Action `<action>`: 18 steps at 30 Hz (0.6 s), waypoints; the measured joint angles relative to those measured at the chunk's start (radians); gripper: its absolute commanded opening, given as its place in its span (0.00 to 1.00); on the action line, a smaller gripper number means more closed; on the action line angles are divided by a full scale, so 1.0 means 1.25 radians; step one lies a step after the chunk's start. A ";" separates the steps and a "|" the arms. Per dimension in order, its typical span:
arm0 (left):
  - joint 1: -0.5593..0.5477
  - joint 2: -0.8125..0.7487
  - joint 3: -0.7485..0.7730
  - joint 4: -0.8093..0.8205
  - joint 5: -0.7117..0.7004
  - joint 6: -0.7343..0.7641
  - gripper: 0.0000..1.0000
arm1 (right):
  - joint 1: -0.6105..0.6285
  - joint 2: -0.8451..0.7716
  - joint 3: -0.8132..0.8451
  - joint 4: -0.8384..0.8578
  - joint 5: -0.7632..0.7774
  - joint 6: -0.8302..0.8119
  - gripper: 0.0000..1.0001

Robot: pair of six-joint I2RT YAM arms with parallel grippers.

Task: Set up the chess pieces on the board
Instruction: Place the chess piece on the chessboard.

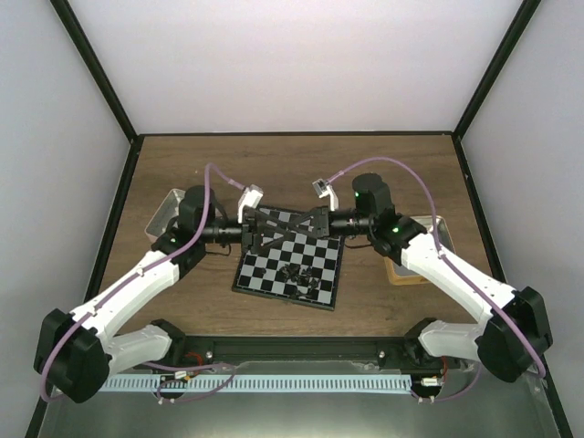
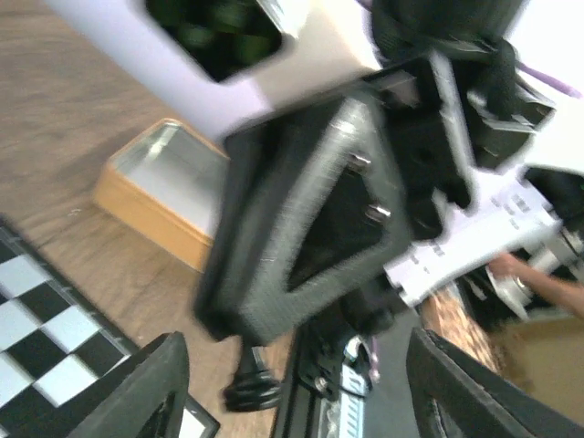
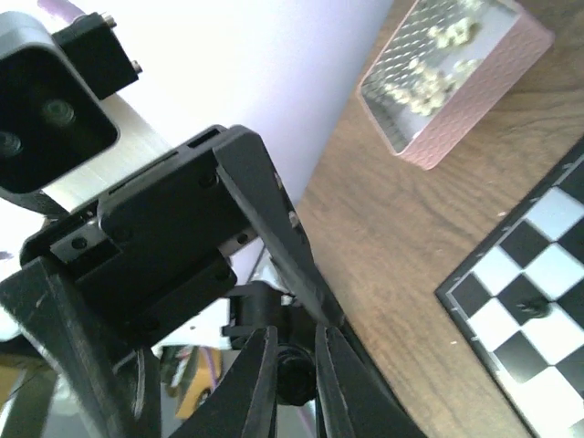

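Note:
Both grippers meet tip to tip above the far edge of the board. My right gripper is shut on a small black chess piece. In the left wrist view the same piece hangs below the right gripper's fingers. My left gripper stands open around that spot, its fingers apart from the piece. Several black chess pieces lie clustered near the board's middle, and one shows on a square in the right wrist view.
A pinkish tin holding cream-white pieces stands left of the board, seen from above as a grey tray. A tan-rimmed tin sits to the right of the board, under the right arm.

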 measured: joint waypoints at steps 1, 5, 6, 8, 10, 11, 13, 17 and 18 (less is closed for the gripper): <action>-0.001 -0.005 0.004 -0.020 -0.038 -0.001 0.74 | 0.000 -0.003 0.002 -0.013 0.016 -0.006 0.01; 0.007 -0.036 0.006 -0.102 -0.185 0.002 0.78 | 0.005 -0.017 0.032 -0.090 0.153 -0.060 0.01; 0.007 -0.047 0.006 -0.125 -0.228 0.002 0.78 | 0.005 -0.019 0.038 -0.107 0.211 -0.077 0.01; 0.007 -0.073 0.006 -0.174 -0.322 -0.004 0.79 | 0.006 -0.018 0.038 -0.133 0.320 -0.109 0.01; 0.007 -0.094 0.006 -0.219 -0.409 -0.011 0.79 | 0.006 -0.011 0.030 -0.153 0.446 -0.138 0.01; 0.007 -0.101 0.006 -0.240 -0.445 -0.012 0.79 | 0.005 -0.004 0.023 -0.155 0.509 -0.154 0.01; 0.007 -0.110 0.006 -0.275 -0.502 -0.016 0.79 | 0.005 0.019 0.004 -0.154 0.634 -0.183 0.01; 0.007 -0.122 0.006 -0.323 -0.556 -0.026 0.79 | 0.005 0.089 -0.026 -0.147 0.801 -0.227 0.01; 0.007 -0.126 0.006 -0.327 -0.563 -0.028 0.79 | 0.003 0.112 -0.028 -0.141 0.829 -0.235 0.01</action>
